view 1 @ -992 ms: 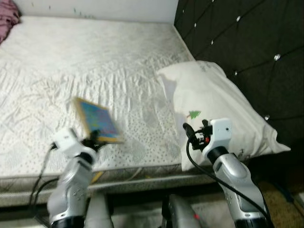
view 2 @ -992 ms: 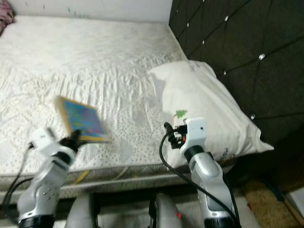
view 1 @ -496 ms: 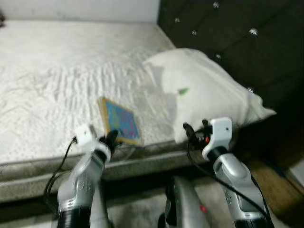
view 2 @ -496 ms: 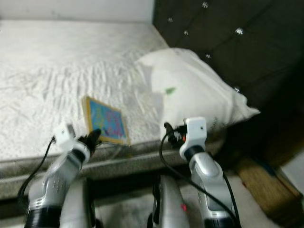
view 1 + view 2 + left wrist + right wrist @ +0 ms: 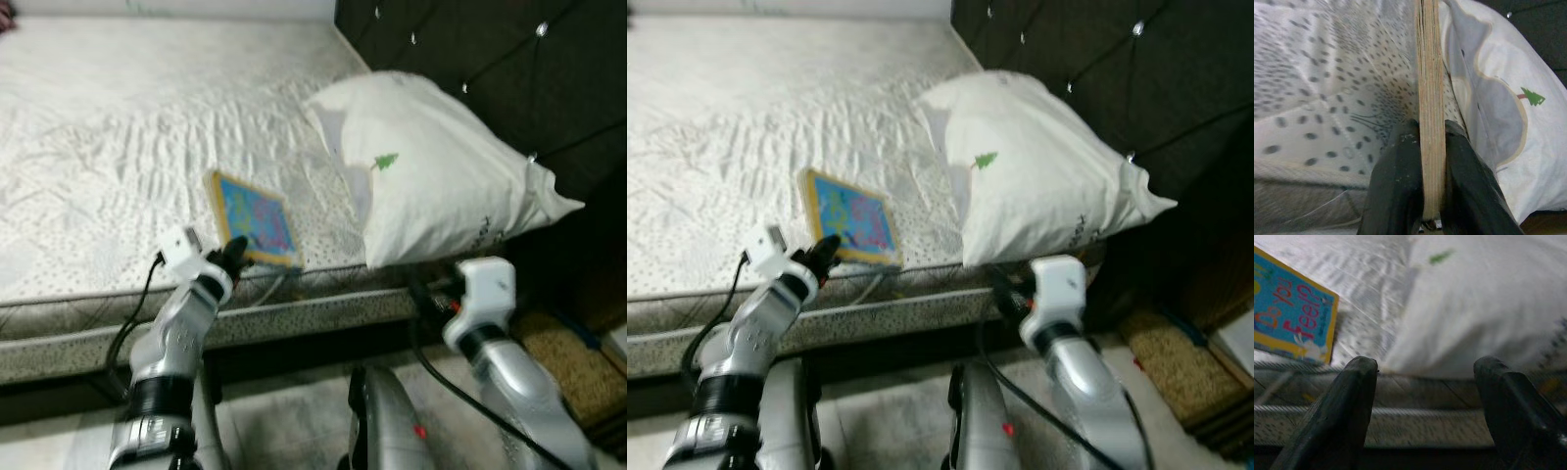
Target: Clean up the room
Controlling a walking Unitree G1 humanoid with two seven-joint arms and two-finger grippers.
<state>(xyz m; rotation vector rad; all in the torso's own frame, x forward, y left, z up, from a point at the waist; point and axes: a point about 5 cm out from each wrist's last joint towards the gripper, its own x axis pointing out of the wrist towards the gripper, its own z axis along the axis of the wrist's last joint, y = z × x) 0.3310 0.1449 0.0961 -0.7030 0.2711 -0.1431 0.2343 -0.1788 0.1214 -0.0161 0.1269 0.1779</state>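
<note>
- Left hand (image 5: 1422, 196) clamped on book (image 5: 253, 218), low at bed (image 5: 118, 147) edge, just beside pillow (image 5: 441, 166).
- Right hand (image 5: 1427, 406) spread wide, empty, below mattress edge.
- Judgement: keep grip firm, lift book flat, clear of pillow.

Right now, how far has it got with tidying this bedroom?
Nothing looks finished yet. In hand: the left pincer is clamped on the edge of a colourful book near the edge of the bed, beside the white pillow. The right pincer is open and holds nothing. Left: putting the book away.
</note>
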